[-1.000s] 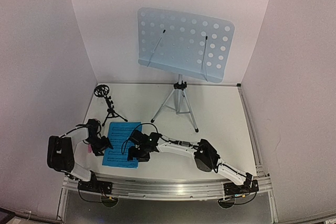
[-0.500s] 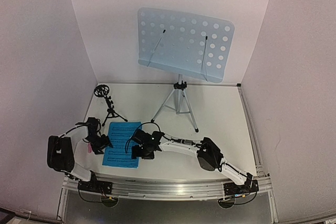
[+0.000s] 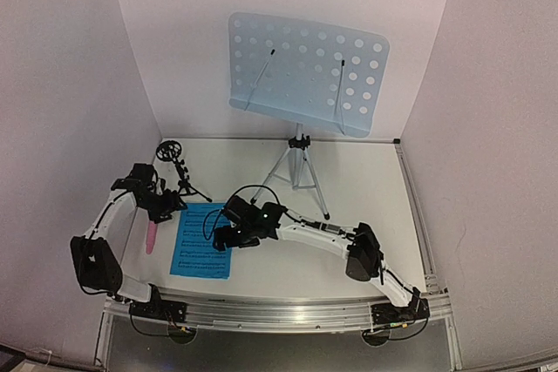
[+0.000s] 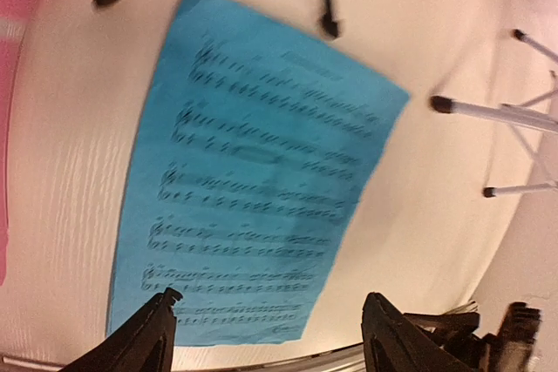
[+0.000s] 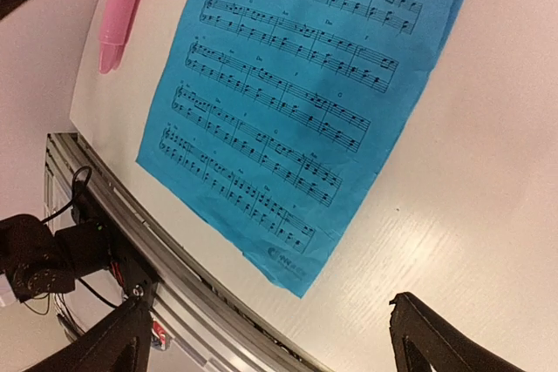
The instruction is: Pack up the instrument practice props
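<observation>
Left jaws and right jaws both gape empty, tilted down over the worktop [image 3: 366, 189]. The sheet [image 3: 200, 248] lies flat beneath and between them. The mic [image 3: 152, 237] lies just beside the left jaws.

The top camera looks down from above the near edge, taking in the whole worktop [image 3: 366, 189]. Both wrist cameras face down, close over the near-left corner, and share the blue sheet [image 5: 296, 102] there.
</observation>
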Robot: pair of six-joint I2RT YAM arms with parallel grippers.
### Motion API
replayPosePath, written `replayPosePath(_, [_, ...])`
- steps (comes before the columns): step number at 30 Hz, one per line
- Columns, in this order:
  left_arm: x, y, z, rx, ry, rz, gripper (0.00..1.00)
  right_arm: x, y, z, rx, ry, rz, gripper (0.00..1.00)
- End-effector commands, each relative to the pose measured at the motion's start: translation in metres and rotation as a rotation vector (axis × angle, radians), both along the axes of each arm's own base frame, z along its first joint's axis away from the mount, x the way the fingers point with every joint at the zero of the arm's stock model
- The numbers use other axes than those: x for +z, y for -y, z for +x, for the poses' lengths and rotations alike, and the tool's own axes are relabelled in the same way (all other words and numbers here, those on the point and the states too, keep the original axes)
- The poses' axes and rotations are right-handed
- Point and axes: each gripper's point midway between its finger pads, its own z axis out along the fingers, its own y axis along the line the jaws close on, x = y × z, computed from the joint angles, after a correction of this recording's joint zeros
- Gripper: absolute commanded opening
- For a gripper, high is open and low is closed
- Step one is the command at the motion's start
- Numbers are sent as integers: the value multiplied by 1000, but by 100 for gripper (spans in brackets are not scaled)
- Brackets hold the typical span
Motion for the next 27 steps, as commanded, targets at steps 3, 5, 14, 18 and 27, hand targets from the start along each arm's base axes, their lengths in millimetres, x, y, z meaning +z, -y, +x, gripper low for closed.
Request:
replayPosePath(3, [119, 38, 38, -193, 442, -182, 73, 76, 59, 15, 13, 105, 36, 92])
replayPosePath(5, [151, 49, 46, -255, 628, -215, 73, 76, 79, 15, 22, 92, 23, 92])
replayPosePath(14, [261, 149, 42, -616, 1295, -189, 75, 89, 185, 22, -101, 62, -10, 92])
replayPosePath(18, [268, 206, 45, -734, 1436, -200, 76, 99, 222, 26, -174, 48, 19, 92])
replayPosePath(27, [273, 302, 69, -709, 1715, -276, 78, 102, 288, 65, -341, 101, 118, 94])
